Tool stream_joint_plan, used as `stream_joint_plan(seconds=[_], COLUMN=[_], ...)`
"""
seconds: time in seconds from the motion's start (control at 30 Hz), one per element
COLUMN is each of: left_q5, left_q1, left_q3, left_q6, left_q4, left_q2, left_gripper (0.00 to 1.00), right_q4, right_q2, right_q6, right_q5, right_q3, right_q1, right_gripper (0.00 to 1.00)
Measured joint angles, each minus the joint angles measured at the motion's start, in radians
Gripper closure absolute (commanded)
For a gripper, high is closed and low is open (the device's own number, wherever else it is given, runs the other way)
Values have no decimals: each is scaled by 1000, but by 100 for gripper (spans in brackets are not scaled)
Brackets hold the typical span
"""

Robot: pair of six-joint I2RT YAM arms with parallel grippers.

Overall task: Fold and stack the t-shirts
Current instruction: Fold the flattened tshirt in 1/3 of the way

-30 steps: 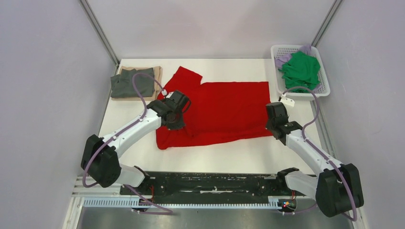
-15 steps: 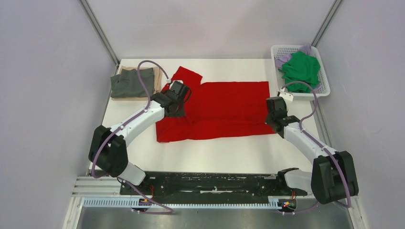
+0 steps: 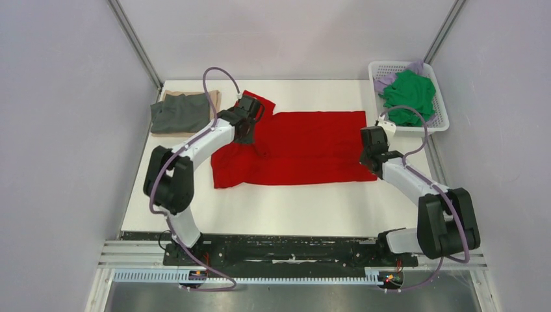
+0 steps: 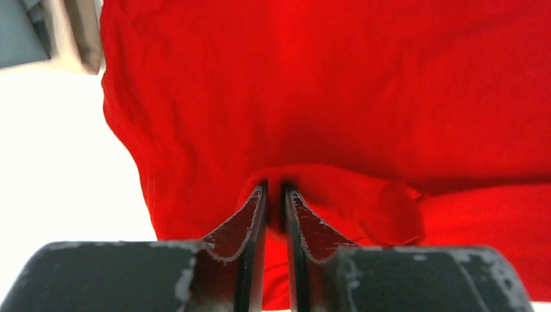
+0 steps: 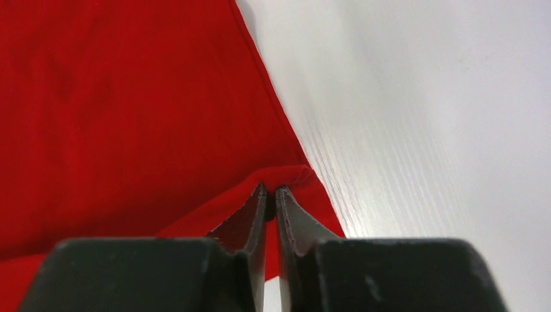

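A bright red t-shirt (image 3: 305, 146) lies spread across the middle of the white table (image 3: 312, 208), its near edge lifted and folded back toward the far side. My left gripper (image 3: 250, 133) is shut on a fold of the red cloth (image 4: 325, 130) near the shirt's left end. My right gripper (image 3: 371, 159) is shut on the shirt's right hem corner (image 5: 286, 179). A folded dark grey shirt (image 3: 177, 116) lies on a folded tan shirt (image 3: 214, 99) at the far left. A green shirt (image 3: 408, 94) and a pale lilac shirt (image 3: 384, 80) sit crumpled in the basket.
The white lattice basket (image 3: 442, 123) stands at the far right corner, close to my right arm. Grey walls enclose the table on the left, right and back. A black rail (image 3: 286, 250) with the arm bases runs along the near edge.
Both grippers have moved away from the near edge toward the far side, carrying the red shirt's near edge with them. The shirt's near part now lies folded further back.
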Motion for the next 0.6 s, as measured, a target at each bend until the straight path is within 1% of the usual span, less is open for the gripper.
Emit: stream_joint_plan(seconds=[0.03,0.07,0.1,0.13,0.17,0.2,0.23,0.27,0.3,0.37,0.47,0.53,0.6], left_q5=[0,-1,-2,-5,-8,-9,-11,-15,-21,-37,-54,-47,-7], left_q1=[6,12,18,25,31,38,45,54,61,72,86,87,85], left_q3=[25,52,81,111,143,192,240,291,326,374,356,288,150], left_q6=[5,13,27,38,45,48,52,51,50,48,24,-11,-58], left_q4=[-3,-7,-14,-21,-31,-55,-74,-92,-102,-126,-137,-125,-92], left_q2=[33,68,102,136,166,204,237,266,283,285,218,141,22], left_gripper=[56,40,30,16,1,0,0,0,0,0,0,0,0], right_q4=[6,11,15,20,22,24,23,22,21,23,32,44,72], right_q2=[20,42,72,97,123,146,171,193,207,205,143,71,-18], right_q6=[-1,0,-3,-2,-4,-5,-8,-15,-20,-26,-32,-33,-35], right_q5=[0,-1,-2,-2,0,0,-1,-1,-2,0,-10,-39,-102], right_q3=[7,16,31,44,63,82,108,140,167,200,184,136,61], right_q1=[-5,-10,-19,-27,-38,-48,-61,-73,-81,-92,-93,-92,-89], right_gripper=[75,71,67,58,46,33,17,6,2,2,2,2,2])
